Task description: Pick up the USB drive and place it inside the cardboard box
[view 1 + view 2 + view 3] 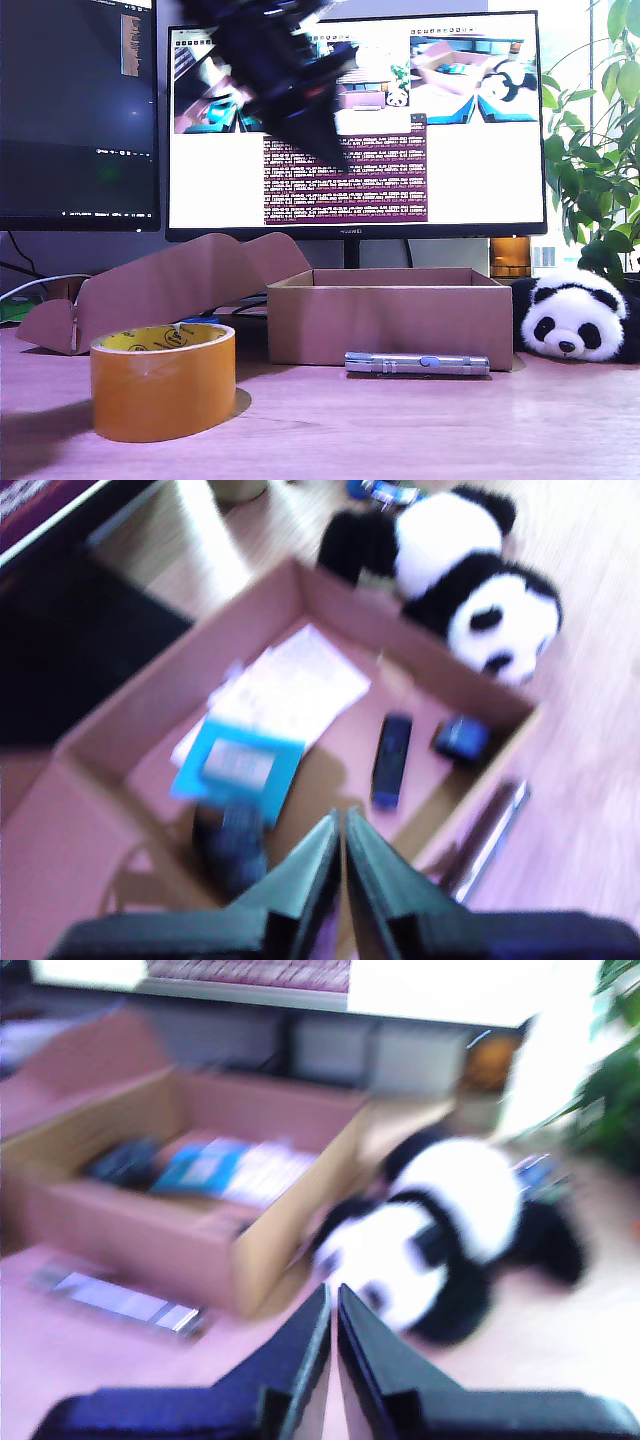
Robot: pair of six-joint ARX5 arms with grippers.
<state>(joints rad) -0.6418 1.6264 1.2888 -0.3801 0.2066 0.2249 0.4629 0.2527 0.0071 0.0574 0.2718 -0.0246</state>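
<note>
Closed and empty, my first claw (pixel 343 825) hangs blurred above the box (pixel 165 695), where the USB drive (pixel 391 760) lies. My second claw (pixel 331 1305), likewise pinched shut, faces a smeared panda (pixel 440 1235).

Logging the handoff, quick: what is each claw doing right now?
My first gripper: claw closed, holding nothing.
My second gripper: claw closed, holding nothing.

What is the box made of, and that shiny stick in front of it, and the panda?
The cardboard box looks like plain brown cardboard: dull, flat walls with thin cut edges. The silver stick seems to be metal, since it gleams and shows bright highlights. The panda looks like soft plush, with a fuzzy black-and-white surface.
</note>
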